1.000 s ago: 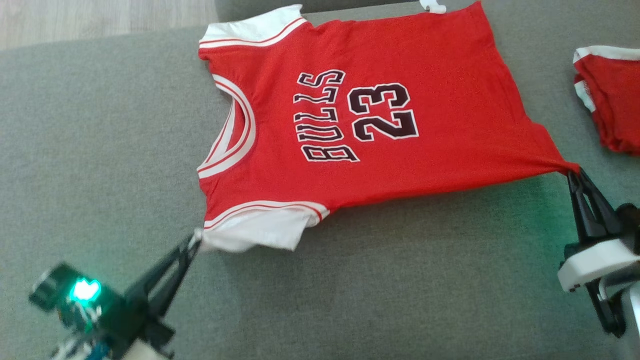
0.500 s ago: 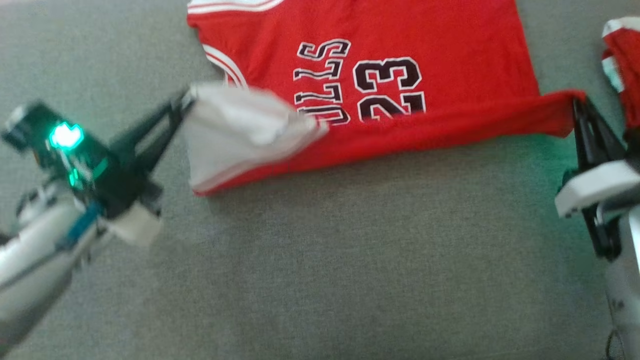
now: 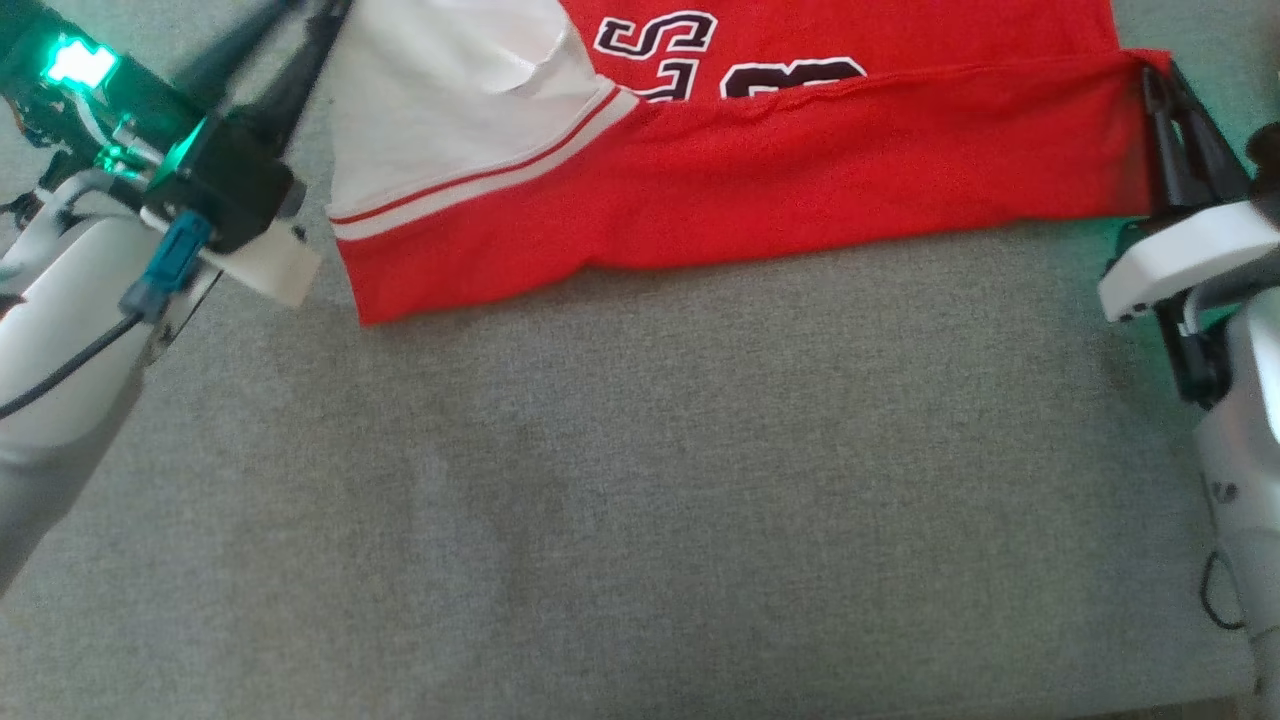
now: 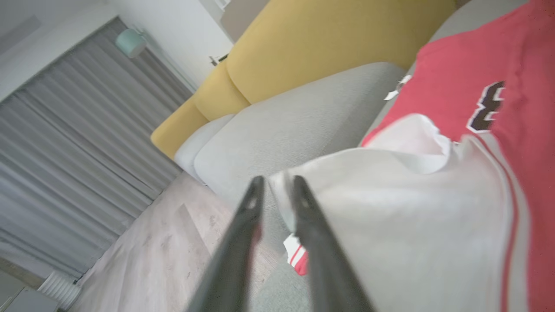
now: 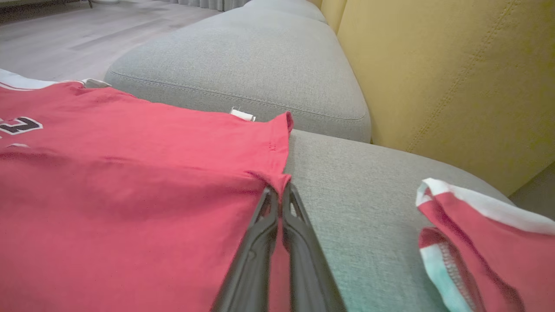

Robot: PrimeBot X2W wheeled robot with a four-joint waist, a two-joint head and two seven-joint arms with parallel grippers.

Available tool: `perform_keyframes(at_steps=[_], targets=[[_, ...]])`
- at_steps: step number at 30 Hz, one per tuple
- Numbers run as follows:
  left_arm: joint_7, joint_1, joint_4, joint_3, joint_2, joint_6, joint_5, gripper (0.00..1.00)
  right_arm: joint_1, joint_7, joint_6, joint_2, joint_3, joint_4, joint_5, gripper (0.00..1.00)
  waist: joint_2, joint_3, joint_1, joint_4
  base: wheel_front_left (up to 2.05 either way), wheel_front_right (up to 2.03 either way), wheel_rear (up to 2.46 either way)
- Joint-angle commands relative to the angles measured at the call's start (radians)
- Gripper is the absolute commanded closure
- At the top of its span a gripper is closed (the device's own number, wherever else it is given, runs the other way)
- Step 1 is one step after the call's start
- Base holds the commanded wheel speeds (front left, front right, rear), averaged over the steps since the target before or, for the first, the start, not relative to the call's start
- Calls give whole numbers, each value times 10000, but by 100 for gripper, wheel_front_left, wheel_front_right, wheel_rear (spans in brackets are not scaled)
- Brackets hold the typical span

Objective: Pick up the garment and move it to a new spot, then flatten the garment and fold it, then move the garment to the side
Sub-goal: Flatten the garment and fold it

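The garment [image 3: 800, 170] is a red jersey with white sleeves and dark print, lying on the grey sofa cushion [image 3: 640, 480]. Its near half is turned over onto the far half and covers most of the print. At the head view's top left, my left gripper [image 3: 315, 10] is shut on the edge of the white sleeve [image 4: 390, 208]; in the left wrist view that edge lies between the tips of my left gripper [image 4: 276, 184]. On the right, my right gripper [image 3: 1152, 80] is shut on the red hem corner, and my right gripper [image 5: 279, 190] pinches it just above the cushion.
A second red and white garment [image 5: 477, 242] lies on the cushion right of the right gripper. The yellow sofa back [image 5: 455, 86] rises behind it. Another grey cushion [image 5: 243, 65] adjoins at the far side, with wood floor [image 4: 143, 260] beyond the sofa's edge.
Both grippers have carried the sleeve and the hem corner away from me across the jersey, so the turned-over half now hides more of the print. The head camera has also shifted.
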Motion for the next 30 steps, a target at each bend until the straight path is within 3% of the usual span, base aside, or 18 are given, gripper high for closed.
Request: perform_keyframes(at_steps=[1, 5, 9, 15, 21, 30], targets=[[-16, -414, -21, 772, 150, 454, 34, 0, -180, -249, -7, 61, 262, 20, 177, 0, 0, 51, -2, -28, 0, 0, 0], [-17, 353, -146, 1405, -264, 1324, -408, 0, -123, -603, -7, 284, 324, 135, 287, 0, 0, -120, -2, -62, 0, 0, 0], [-17, 1552, -596, 2003, -609, 1819, -1078, 0, 296, -704, -7, 463, 64, -186, 178, 0, 0, -377, -2, -81, 0, 0, 0], [-18, 4178, -1826, 3088, -1267, 2164, -1838, 0, 1799, -719, -7, 1144, -405, -2013, 50, 0, 0, -939, -2, -146, 0, 0, 0], [-18, 6274, -2327, 4165, -2013, 2132, -2103, 0, 3013, -720, -7, 1390, -199, -3337, -736, 0, 0, -1568, -2, -244, 0, 0, 0], [-18, 7435, -851, 4876, -3320, 1254, -3016, 0, 4044, -721, -7, 1715, -249, -3773, -821, 0, 0, -2025, -2, -367, 0, 0, 0]])
